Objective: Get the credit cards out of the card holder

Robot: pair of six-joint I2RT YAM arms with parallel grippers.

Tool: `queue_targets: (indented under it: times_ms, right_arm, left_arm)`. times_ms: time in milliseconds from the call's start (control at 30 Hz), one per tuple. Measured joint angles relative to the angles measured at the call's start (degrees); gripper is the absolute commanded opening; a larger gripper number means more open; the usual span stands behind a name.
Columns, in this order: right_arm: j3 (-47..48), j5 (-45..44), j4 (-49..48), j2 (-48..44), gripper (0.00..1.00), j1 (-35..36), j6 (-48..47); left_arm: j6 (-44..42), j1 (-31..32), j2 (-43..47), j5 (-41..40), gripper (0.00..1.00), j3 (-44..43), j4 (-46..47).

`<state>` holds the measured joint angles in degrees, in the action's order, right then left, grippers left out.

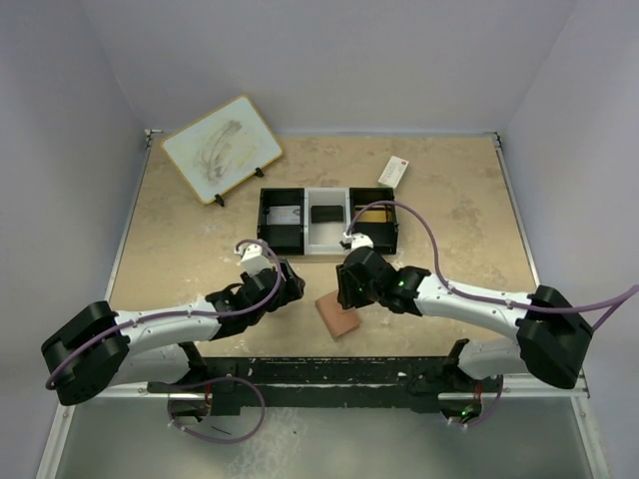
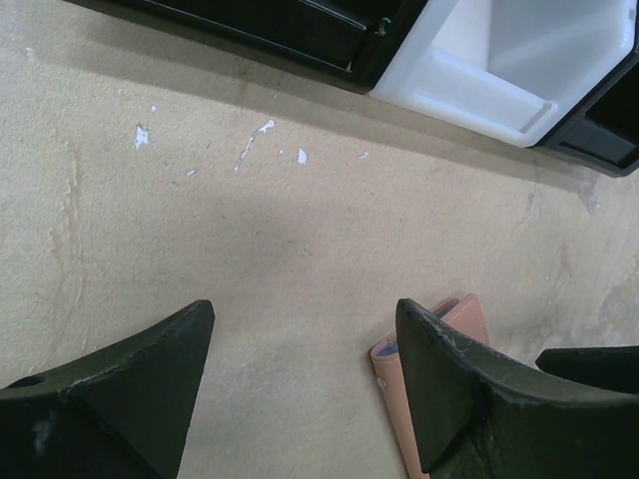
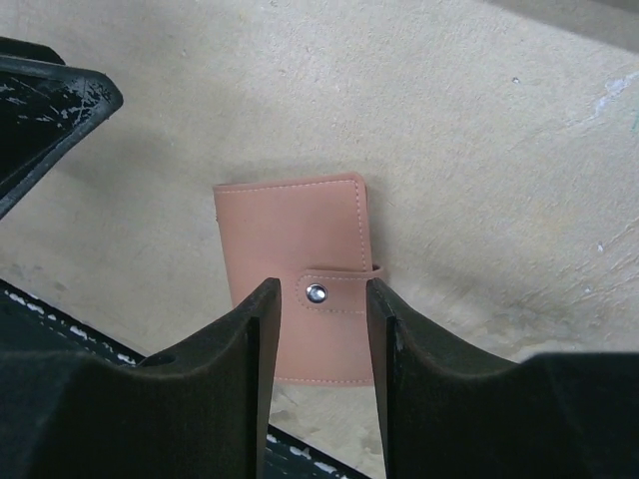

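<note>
1. The right claw [image 3: 321,299] is half open and empty. The closed card holder [image 3: 290,239] lies flat just ahead of its fingertips, with the snap [image 3: 317,292] between them.
2. The holder's long axis runs across the closing line.
3. The left claw [image 2: 305,309] is wide and empty, with the holder at its right, so the right arm is nearer.

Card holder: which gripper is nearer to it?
Right. The right gripper hangs directly over the card holder, open; the left gripper is off to its left, also open.
</note>
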<state>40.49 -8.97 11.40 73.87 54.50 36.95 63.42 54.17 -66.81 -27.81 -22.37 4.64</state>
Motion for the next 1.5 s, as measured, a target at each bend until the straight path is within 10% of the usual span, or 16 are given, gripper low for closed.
queue_targets:
  times_ms: [567,900,1500]
  right_arm:
    - [3.9,-4.2,3.4,9.9,0.47,4.4,2.5]
    - [6.2,-6.7,5.7,12.0,0.21,4.8,3.9]
    - [-2.8,0.4,-5.7,5.4,0.04,1.5,5.5]
  left_arm:
    - [0.1,0.0,8.2,-0.9,0.82,3.5,-4.1]
    - [-2.8,0.5,3.8,3.4,0.79,1.6,-1.7]
    - [-5.5,7.4,-13.3,6.1,0.73,-7.4,3.4]
